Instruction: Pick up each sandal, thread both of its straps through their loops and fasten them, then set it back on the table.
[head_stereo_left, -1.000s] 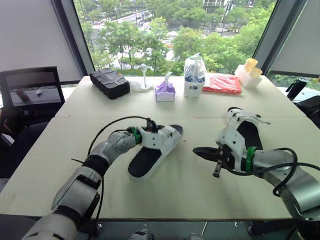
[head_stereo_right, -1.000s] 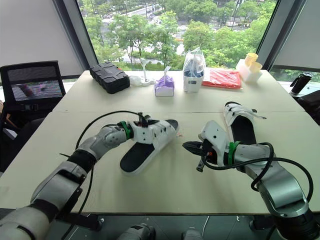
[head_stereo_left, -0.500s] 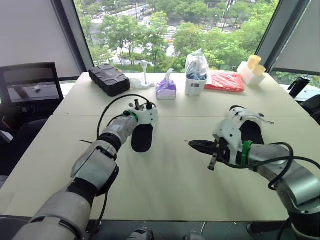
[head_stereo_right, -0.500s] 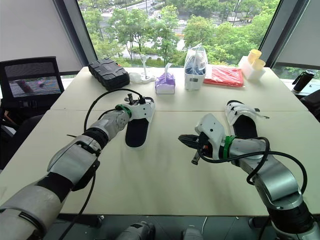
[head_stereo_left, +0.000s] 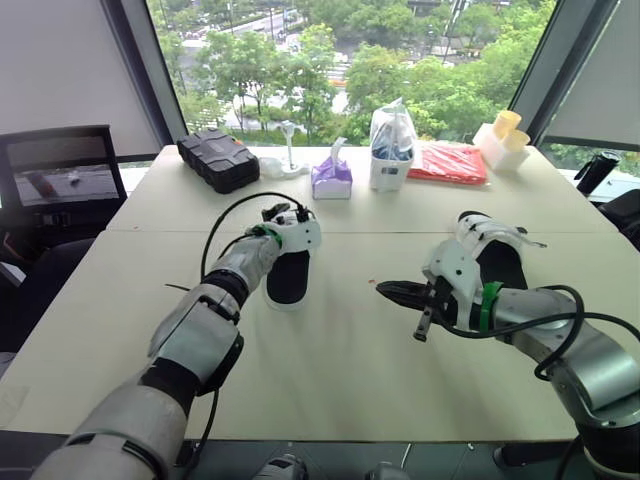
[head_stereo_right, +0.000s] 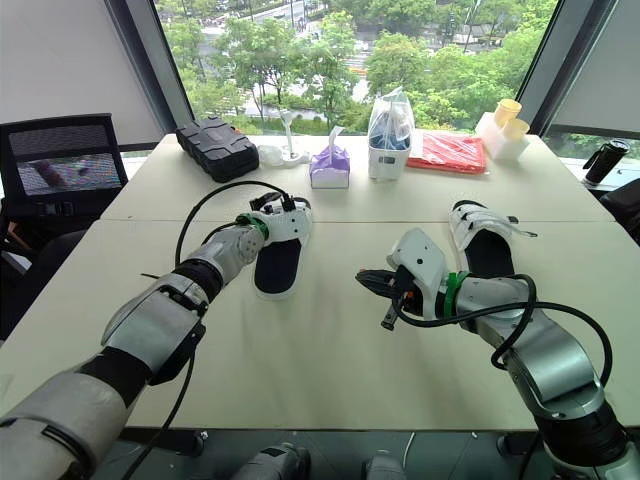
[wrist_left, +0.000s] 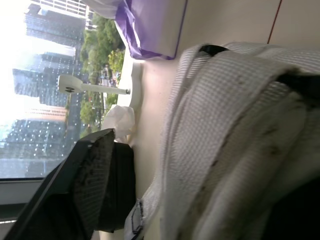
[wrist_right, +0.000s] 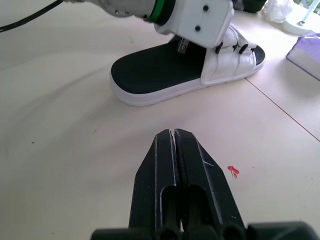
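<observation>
Sandal (head_stereo_left: 287, 281) beneath left hand (head_stereo_left: 284, 216), right hand (head_stereo_left: 384, 289) closed

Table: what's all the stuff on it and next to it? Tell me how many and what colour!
Strapped slide sandals: two, white with black footbeds, mid-left and mid-right of the table.
Ridged hard case: one, black, far left of the table.
Small stand: one, white, beside the case.
Tissue pack: one, purple, far middle.
Clear plastic bag: one, blue and white contents, right of the tissues.
Flat packet: one, red, far right.
Cups: two, yellow, in a white box at the far right corner.
Mesh office chair: one, black, left of the table.
Table: one, cream.
Left gripper: one, at the mid-left sandal's straps.
Right gripper: one, black fingers shut, empty, over the table.
</observation>
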